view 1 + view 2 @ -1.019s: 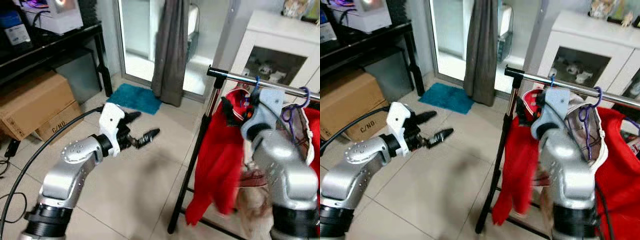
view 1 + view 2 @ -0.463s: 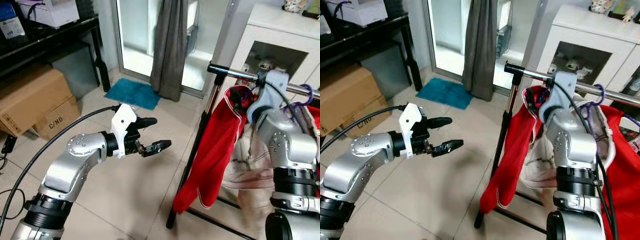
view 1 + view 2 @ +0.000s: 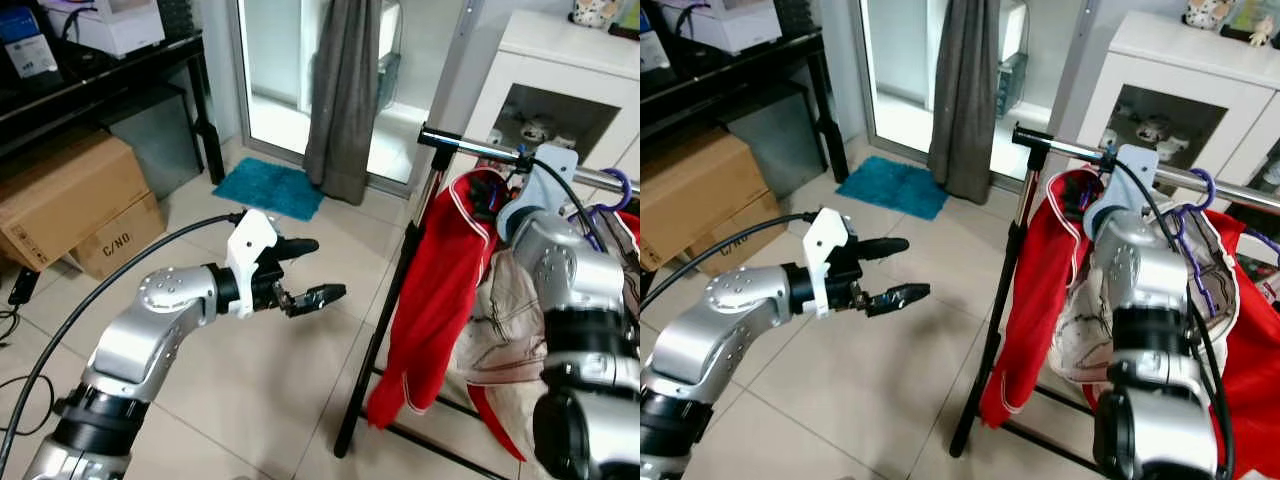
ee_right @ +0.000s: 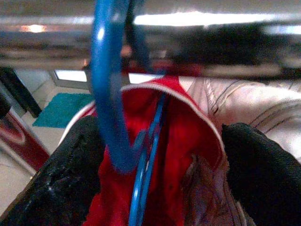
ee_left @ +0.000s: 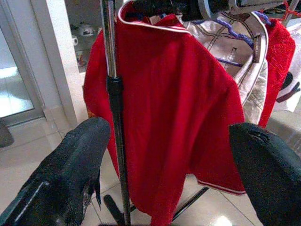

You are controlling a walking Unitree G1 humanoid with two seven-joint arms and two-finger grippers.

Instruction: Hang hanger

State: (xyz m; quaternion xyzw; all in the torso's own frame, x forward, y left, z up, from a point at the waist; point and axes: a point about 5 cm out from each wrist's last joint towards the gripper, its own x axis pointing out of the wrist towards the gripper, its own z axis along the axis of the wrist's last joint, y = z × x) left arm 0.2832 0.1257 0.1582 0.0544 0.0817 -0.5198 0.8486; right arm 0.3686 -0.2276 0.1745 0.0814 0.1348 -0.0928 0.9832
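A blue hanger hook sits over the metal rail of a clothes rack, carrying a red garment. My right arm is raised to the rail. The right gripper is open, its fingers wide on either side of the hook and not touching it. My left gripper is open and holds nothing; it hovers over the floor to the left of the rack's upright pole, pointing at the red garment.
A pale patterned garment on a purple hanger hangs beside the red one. A white cabinet stands behind the rack. A grey curtain, teal mat, cardboard box and black shelf lie to the left.
The red garment was already on the rail and now hangs still. The left gripper has moved a little towards the rack. The camera has shifted slightly.
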